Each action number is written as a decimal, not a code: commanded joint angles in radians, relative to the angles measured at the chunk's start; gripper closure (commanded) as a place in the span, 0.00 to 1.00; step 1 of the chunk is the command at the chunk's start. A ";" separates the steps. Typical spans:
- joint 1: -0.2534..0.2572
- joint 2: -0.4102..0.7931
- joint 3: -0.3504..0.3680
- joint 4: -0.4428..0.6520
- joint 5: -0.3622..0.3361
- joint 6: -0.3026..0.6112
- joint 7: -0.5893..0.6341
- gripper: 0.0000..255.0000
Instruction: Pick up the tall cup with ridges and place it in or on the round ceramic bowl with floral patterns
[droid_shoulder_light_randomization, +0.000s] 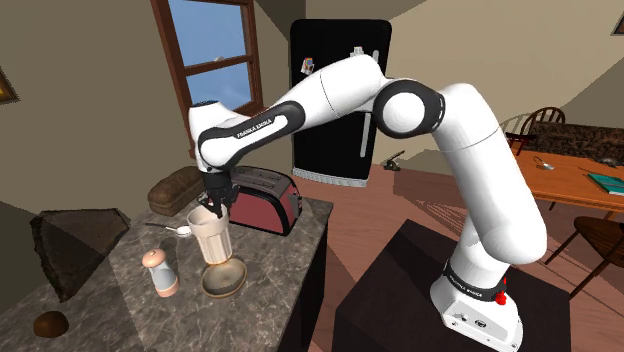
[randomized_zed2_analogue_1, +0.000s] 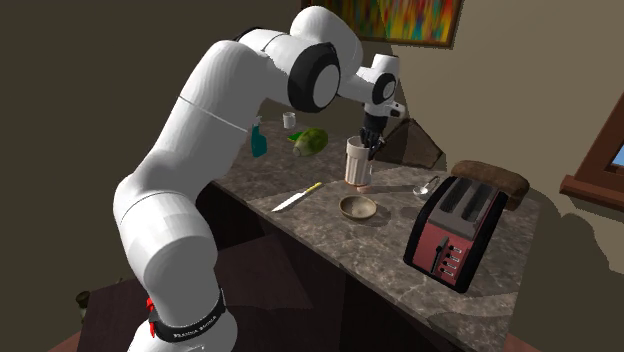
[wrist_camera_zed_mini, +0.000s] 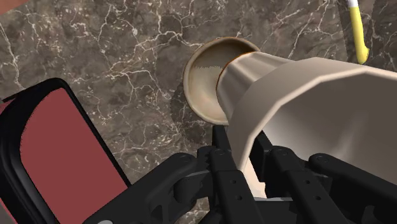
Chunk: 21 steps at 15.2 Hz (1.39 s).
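The tall beige ridged cup (droid_shoulder_light_randomization: 212, 238) flares wide at its mouth and stands upright on or just above the dark marble counter (droid_shoulder_light_randomization: 280, 270); I cannot tell which. My black gripper (droid_shoulder_light_randomization: 217, 205) comes down from above and is shut on the cup's rim, one finger inside and one outside. In the wrist view the fingers (wrist_camera_zed_mini: 219, 149) clasp the cup wall (wrist_camera_zed_mini: 305, 108), and the cup's base overlaps the edge of the round brown bowl (wrist_camera_zed_mini: 203, 79). The bowl (droid_shoulder_light_randomization: 224, 278) lies right beside the cup (randomized_zed2_analogue_1: 357, 163), toward the counter's front edge. In the second exterior view the gripper (randomized_zed2_analogue_1: 370, 145) sits above the bowl (randomized_zed2_analogue_1: 358, 207).
A red toaster (droid_shoulder_light_randomization: 265, 198) stands close behind the cup. A spoon (droid_shoulder_light_randomization: 170, 229), a shaker (droid_shoulder_light_randomization: 160, 272) and a bread loaf (droid_shoulder_light_randomization: 175, 188) lie around it. A yellow-handled knife (randomized_zed2_analogue_1: 297, 197), a spray bottle (randomized_zed2_analogue_1: 259, 140) and a green object (randomized_zed2_analogue_1: 312, 140) sit further along the counter.
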 joint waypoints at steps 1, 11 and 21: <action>0.001 0.041 -0.005 0.071 -0.004 -0.030 -0.011 1.00; 0.004 0.100 -0.014 0.032 -0.015 0.067 -0.009 1.00; 0.011 0.176 -0.026 0.022 -0.028 0.153 -0.007 1.00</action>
